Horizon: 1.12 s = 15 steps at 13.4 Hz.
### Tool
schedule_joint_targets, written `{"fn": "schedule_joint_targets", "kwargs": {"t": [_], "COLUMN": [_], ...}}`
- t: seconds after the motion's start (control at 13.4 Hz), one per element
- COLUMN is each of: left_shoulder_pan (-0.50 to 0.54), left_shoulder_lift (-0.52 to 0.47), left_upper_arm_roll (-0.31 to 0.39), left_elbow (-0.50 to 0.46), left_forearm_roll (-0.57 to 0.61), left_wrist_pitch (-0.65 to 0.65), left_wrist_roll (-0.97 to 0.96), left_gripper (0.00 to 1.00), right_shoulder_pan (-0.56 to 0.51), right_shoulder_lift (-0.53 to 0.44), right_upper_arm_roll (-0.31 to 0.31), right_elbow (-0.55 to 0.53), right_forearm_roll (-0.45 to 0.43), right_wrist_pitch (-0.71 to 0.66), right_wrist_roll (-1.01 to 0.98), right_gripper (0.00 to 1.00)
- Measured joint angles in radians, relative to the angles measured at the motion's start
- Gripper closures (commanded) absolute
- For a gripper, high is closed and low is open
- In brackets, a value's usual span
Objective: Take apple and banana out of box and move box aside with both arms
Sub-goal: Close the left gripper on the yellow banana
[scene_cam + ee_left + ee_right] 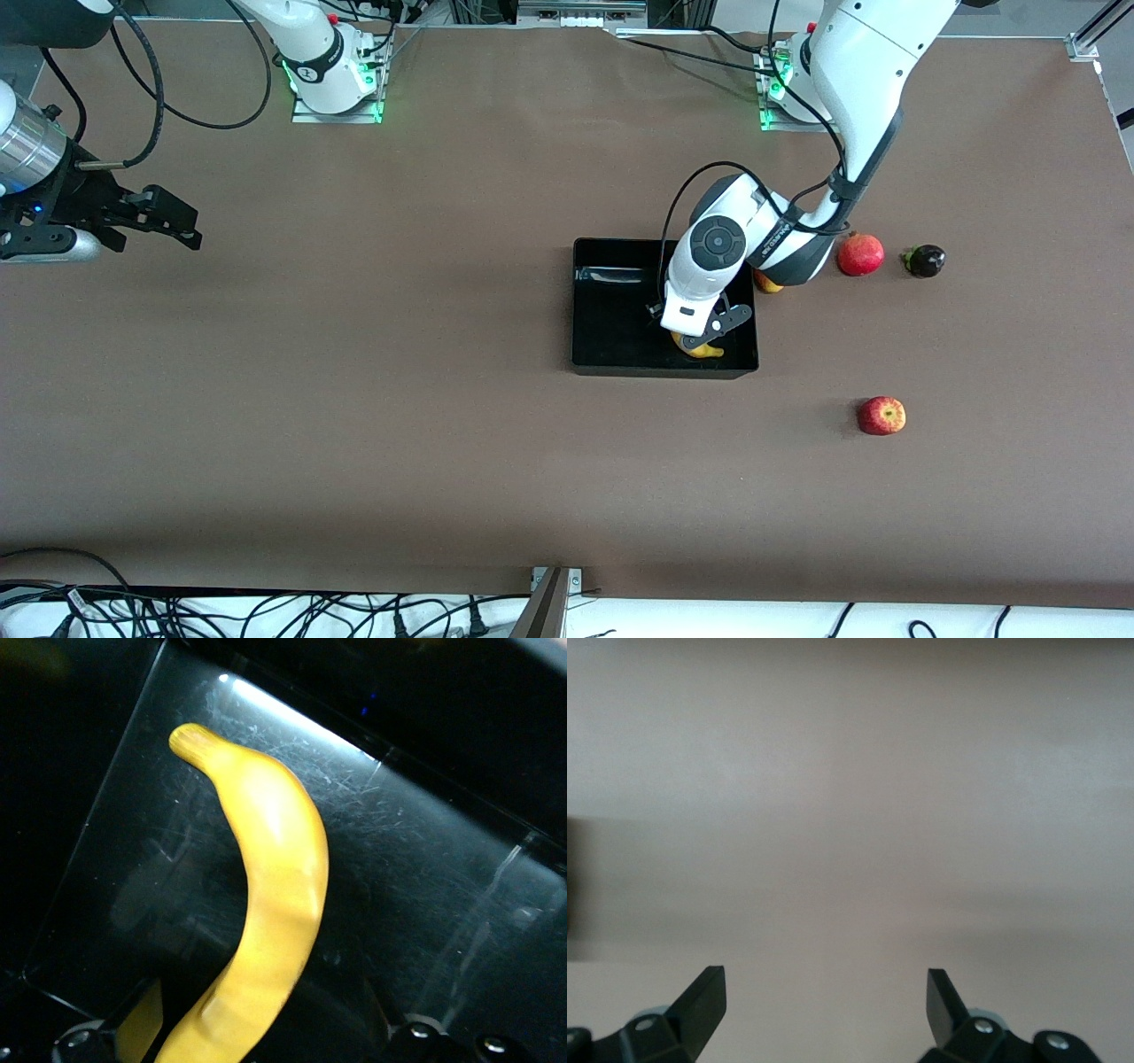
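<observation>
1. Front view: the left gripper [709, 332] is down in the box [611, 310], fingers spread around the banana [700, 348] on the box floor. The apple [881, 416] lies on the table [354, 399], nearer the camera, toward the left arm's end. The right gripper [168, 221] waits open over the right arm's end.
2. Left wrist view: the banana [275, 904] lies on the glossy floor of the box [425, 859], unclamped.
3. Right wrist view: the right gripper's fingers [704, 1001] stand wide apart, empty, over bare table [850, 815].

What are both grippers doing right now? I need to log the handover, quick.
Left gripper: open, in the black tray, over the banana, not gripping it.
Right gripper: open, empty, waiting over bare table.
</observation>
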Motion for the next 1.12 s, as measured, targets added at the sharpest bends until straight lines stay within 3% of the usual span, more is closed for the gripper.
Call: {"fn": "schedule_joint_targets", "kwargs": {"t": [0.07, 0.15, 0.3, 0.37, 0.82, 0.97, 1.12], "left_shoulder_pan": [0.0, 0.0, 0.0, 0.0, 0.003, 0.015, 0.046], "left_shoulder_lift": [0.008, 0.02, 0.052, 0.063, 0.052, 0.017, -0.049], "left_upper_arm_roll": [-0.001, -0.002, -0.004, -0.005, -0.021, -0.04, -0.055], "left_elbow": [-0.01, -0.019, -0.025, -0.024, -0.012, 0.019, 0.078], "left_forearm_roll": [0.035, 0.074, 0.144, 0.158, 0.168, 0.149, 0.036], "left_wrist_pitch": [0.026, 0.05, 0.076, 0.096, 0.062, -0.041, -0.193], "left_wrist_roll": [-0.029, -0.064, -0.134, -0.155, -0.165, -0.15, -0.028], "left_gripper": [0.0, 0.19, 0.8, 1.0, 1.0, 1.0, 1.0], "right_shoulder_pan": [0.0, 0.0, 0.0, 0.0, 0.0, 0.0, 0.0], "right_shoulder_lift": [0.0, 0.0, 0.0, 0.0, 0.0, 0.0, 0.0], "right_upper_arm_roll": [0.0, 0.0, 0.0, 0.0, 0.0, 0.0, 0.0], "right_elbow": [0.0, 0.0, 0.0, 0.0, 0.0, 0.0, 0.0], "right_forearm_roll": [0.0, 0.0, 0.0, 0.0, 0.0, 0.0, 0.0], "right_wrist_pitch": [0.0, 0.0, 0.0, 0.0, 0.0, 0.0, 0.0], "right_wrist_roll": [0.0, 0.0, 0.0, 0.0, 0.0, 0.0, 0.0], "right_gripper": [0.0, 0.0, 0.0, 0.0, 0.0, 0.0, 0.0]}}
